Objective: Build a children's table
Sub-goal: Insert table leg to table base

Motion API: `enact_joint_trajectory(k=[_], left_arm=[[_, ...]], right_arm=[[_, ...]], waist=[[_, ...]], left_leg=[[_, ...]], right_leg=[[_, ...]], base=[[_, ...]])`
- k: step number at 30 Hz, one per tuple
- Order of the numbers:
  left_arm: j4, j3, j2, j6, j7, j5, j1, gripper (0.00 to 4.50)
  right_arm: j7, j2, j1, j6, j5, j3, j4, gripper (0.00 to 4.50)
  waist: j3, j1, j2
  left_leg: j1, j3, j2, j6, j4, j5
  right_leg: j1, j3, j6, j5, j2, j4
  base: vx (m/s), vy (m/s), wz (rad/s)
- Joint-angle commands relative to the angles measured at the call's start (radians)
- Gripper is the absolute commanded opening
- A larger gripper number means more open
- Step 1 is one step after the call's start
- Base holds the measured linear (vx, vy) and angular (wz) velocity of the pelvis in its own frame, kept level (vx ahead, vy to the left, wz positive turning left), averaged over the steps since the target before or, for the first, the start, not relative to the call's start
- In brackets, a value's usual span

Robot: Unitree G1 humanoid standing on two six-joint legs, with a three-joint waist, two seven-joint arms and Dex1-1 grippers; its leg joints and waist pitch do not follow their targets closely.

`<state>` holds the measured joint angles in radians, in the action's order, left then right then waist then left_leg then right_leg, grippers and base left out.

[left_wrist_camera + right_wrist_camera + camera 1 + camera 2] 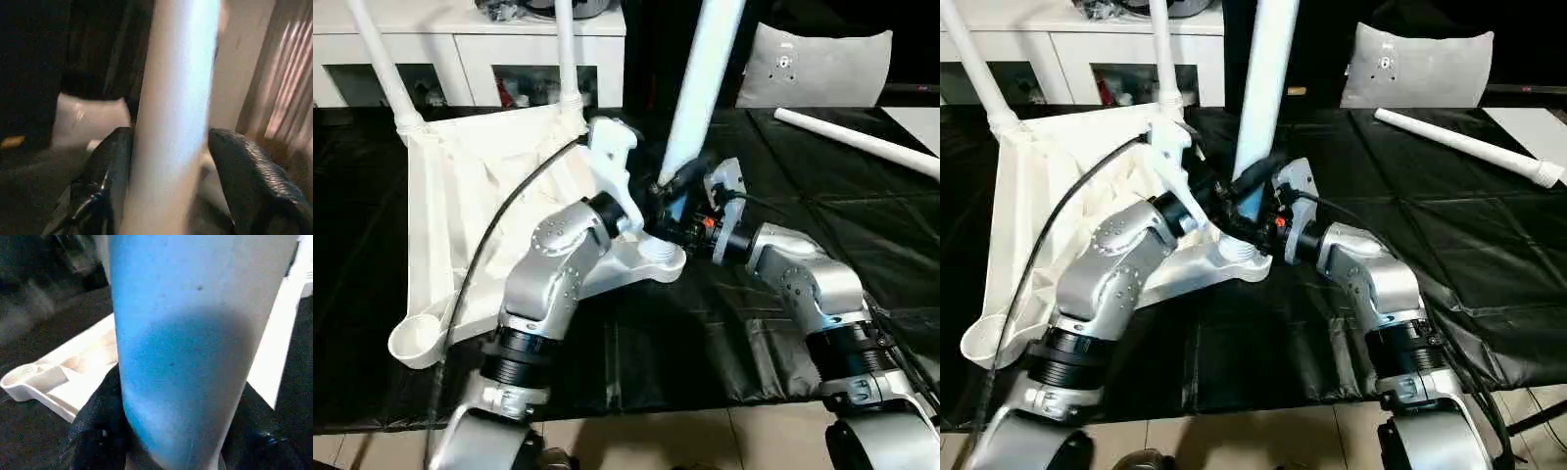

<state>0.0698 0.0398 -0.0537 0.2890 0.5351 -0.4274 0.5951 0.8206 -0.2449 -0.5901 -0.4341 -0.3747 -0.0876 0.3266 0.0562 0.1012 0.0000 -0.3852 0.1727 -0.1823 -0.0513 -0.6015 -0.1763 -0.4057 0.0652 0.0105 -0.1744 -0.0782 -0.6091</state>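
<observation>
Mid-frame, both bent silver forearms converge on an upright leg point(703, 78) over the tabletop's point(450, 196) corner socket: left tool point(171, 161) and right tool point(171, 431) each clamp it.

Both forearms are built of rounded, brushed-silver segments with ribbed black collars near the elbows, and a white plastic housing sits on each wrist just behind the jaws. A black cable point(499, 220) loops from behind the left jaws down along the left forearm point(553, 269); the right forearm point(808, 279) carries a thinner black wire and what looks like a small orange-red mark just behind its jaws. The left gripper's fingers point(254, 176) are black with a pebbled texture.
</observation>
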Motion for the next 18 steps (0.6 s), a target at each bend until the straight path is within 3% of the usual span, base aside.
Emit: enact_joint_trajectory(k=[1, 4, 8, 12, 18], left_arm=[[-0.05, 0.0, -0.017, 0.029, 0.022, -0.061, 0.007, 2.99], [-0.074, -0.002, -0.023, 0.061, 0.037, -0.094, 0.001, 2.99], [-0.069, 0.026, -0.011, 0.081, 0.04, -0.065, -0.012, 2.99], [-0.052, 0.025, -0.012, 0.077, 0.007, -0.052, -0.011, 2.99], [-0.106, 0.01, -0.01, 0.126, 0.063, -0.138, -0.022, 2.99]], right_arm=[[-0.016, 0.007, -0.01, -0.004, 0.021, -0.009, 0.01, 1.94], [-0.023, 0.012, -0.006, -0.005, 0.028, -0.016, 0.009, 1.94], [-0.027, 0.024, 0.001, -0.025, 0.017, -0.016, -0.013, 1.94], [-0.04, 0.042, 0.012, 0.013, 0.027, -0.018, -0.025, 1.94], [-0.088, 0.054, 0.01, 0.0, 0.047, -0.002, -0.028, 1.94]], waist=[[-0.072, 0.002, -0.017], [-0.071, 0.0, -0.016], [-0.071, -0.002, -0.016], [-0.072, -0.003, -0.014], [-0.07, -0.005, -0.01]], left_leg=[[0.012, -0.007, -0.042, 0.033, 0.066, -0.148], [0.014, -0.007, -0.041, 0.034, 0.066, -0.156], [0.013, -0.008, -0.042, 0.032, 0.067, -0.155], [0.013, -0.009, -0.042, 0.026, 0.068, -0.152], [0.014, -0.008, -0.041, 0.015, 0.07, -0.169]], right_leg=[[0.056, -0.042, 0.207, -0.191, -0.066, 0.067], [0.055, -0.042, 0.192, -0.214, -0.064, 0.07], [0.055, -0.042, 0.179, -0.222, -0.063, 0.071], [0.055, -0.042, 0.173, -0.212, -0.063, 0.071], [0.055, -0.043, 0.18, -0.219, -0.063, 0.071]], base=[[0.0, 0.0, 0.0], [0.0, 0.0, 0.0], [0.0, 0.0, 0.0], [0.0, 0.0, 0.0], [0.0, 0.0, 0.0]])
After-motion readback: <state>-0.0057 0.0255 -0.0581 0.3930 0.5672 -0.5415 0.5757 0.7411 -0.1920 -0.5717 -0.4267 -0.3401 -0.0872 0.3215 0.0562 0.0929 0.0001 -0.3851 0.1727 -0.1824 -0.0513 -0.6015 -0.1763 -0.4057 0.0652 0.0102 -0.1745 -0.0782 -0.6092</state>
